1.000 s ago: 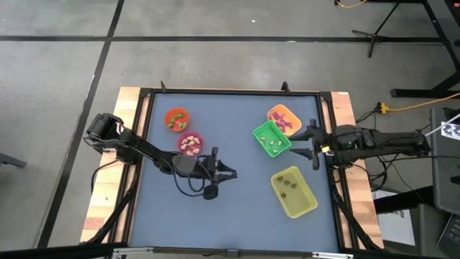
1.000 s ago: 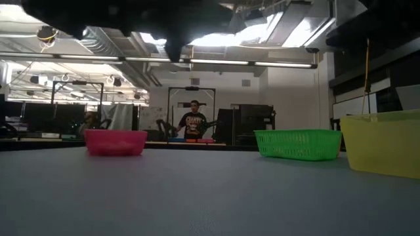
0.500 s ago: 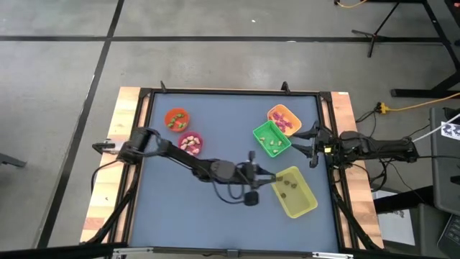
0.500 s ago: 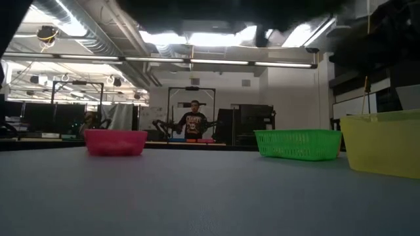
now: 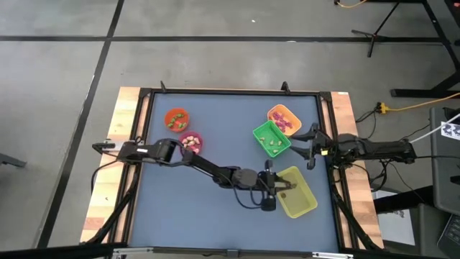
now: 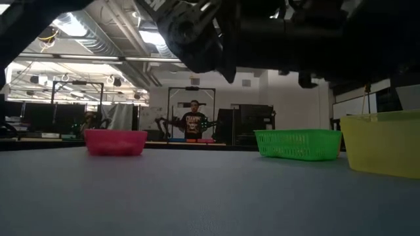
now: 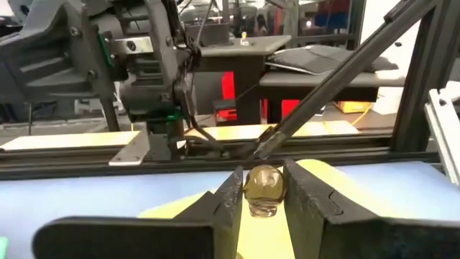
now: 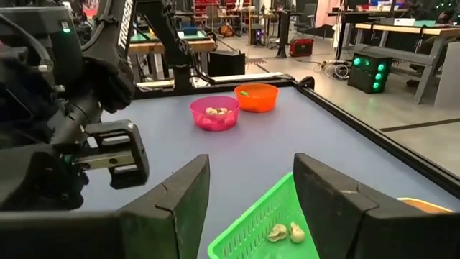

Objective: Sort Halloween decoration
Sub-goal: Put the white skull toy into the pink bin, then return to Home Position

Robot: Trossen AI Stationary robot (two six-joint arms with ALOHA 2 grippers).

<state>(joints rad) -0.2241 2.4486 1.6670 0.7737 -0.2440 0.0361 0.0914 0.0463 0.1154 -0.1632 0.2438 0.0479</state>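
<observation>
The left arm reaches far across the blue table, and the left gripper hangs over the left edge of the yellow tray. Its two dark fingers are squeezed onto one tiny trinket, a round shiny little thing with a dull cream-brown top and a clear bottom. The trinket sits between the fingertips, touching both, and the yellow of the tray shows just under it. A few dark trinkets lie inside the yellow tray. The right gripper waits at the right side of the table, close to the green tray, with its fingers spread wide and nothing between them. In the green tray there are small cream-white trinkets. The orange tray sits just behind the green one, and pink trinkets lie in it. On the far left of the table stand two round cups, touching or nearly so. The orange cup has green bits in it. The pink cup has cream-white bits in it. Far back in the room, a person stands by some desks.
</observation>
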